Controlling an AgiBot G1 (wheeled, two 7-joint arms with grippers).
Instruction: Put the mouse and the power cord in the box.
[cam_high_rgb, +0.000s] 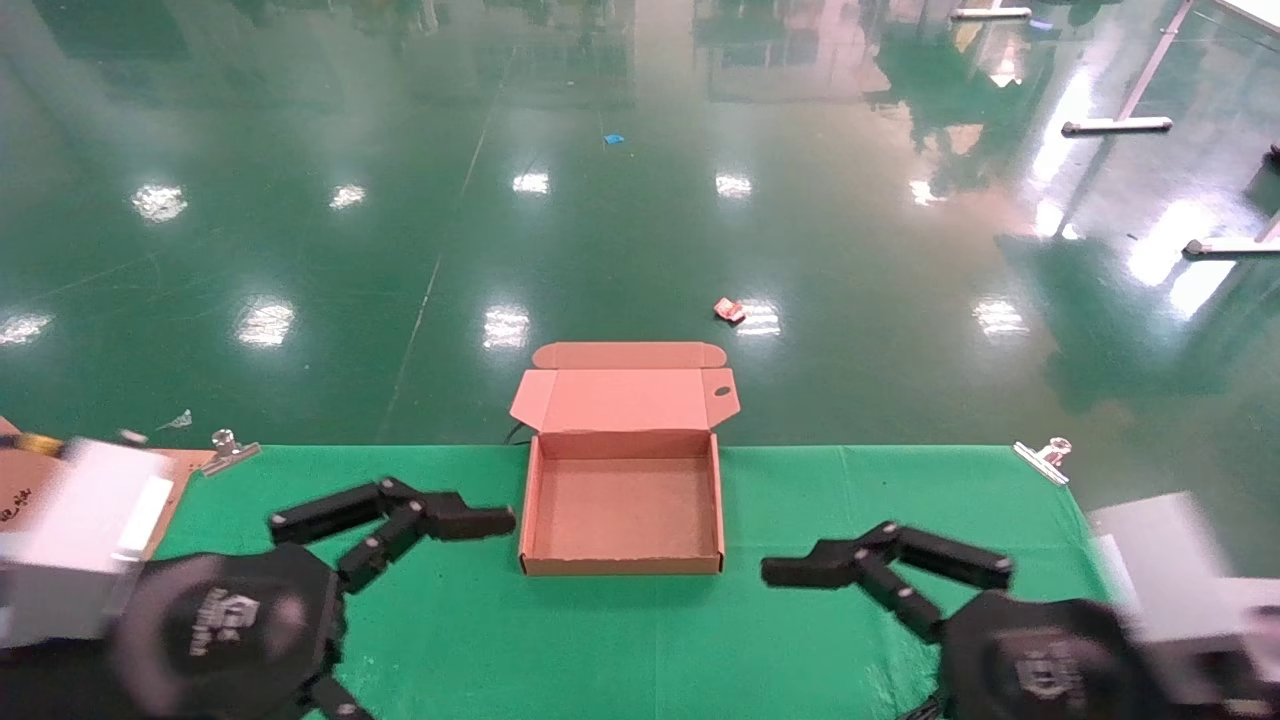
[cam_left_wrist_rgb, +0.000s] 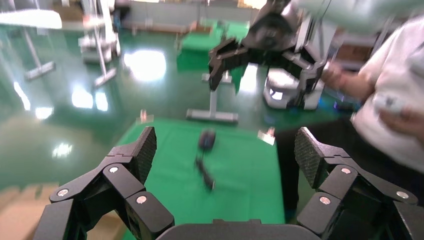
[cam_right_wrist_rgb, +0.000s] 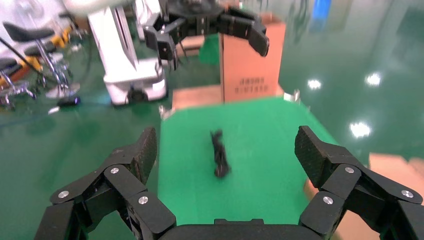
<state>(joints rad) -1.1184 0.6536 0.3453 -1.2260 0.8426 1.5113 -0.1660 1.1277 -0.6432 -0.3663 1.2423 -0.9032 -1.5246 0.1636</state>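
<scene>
Both the left gripper (cam_high_rgb: 400, 520) and the right gripper (cam_high_rgb: 880, 565) hang spread and empty beside the open box (cam_high_rgb: 622, 505). The mouse (cam_left_wrist_rgb: 206, 139) looks light, rigid and smooth, best pinched across its flanks. The power cord (cam_right_wrist_rgb: 219, 155) appears limp; take its bundled middle.

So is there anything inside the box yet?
No, the box lies open on the green cloth with only its bare cardboard floor showing.

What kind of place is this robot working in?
Probably a factory-style robot lab or test hall: a wide glossy green floor, a clamped green table cover with an open cardboard box, and another white robot base nearby.
</scene>
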